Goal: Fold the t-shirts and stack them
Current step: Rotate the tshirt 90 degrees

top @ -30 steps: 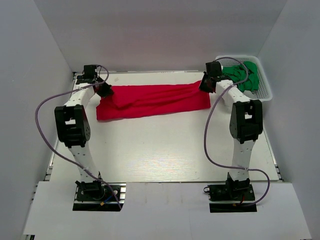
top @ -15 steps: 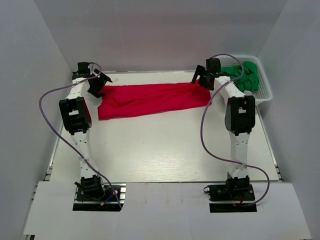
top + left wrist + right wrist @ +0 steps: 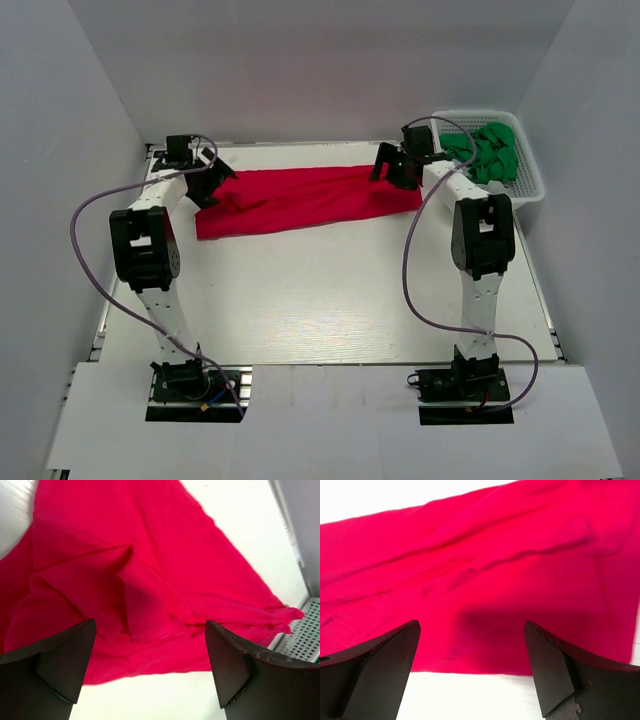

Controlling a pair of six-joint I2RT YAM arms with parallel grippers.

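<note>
Both pairs of my jaws are wide open, holding nothing. Left jaws hang over the left end of the bright red soft fabric t-shirt (image 3: 305,200), right jaws over its right end. It's lying rumpled in a long strip along the far side of the white tabletop (image 3: 320,290).

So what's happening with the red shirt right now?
Two robot arms are working on a red t-shirt, which lies as a long, rumpled strip across the far side of the table. The left hand is over its left end and the right hand over its right end. Both are open and hold nothing. Green clothes sit in a white basket at the far right.
</note>
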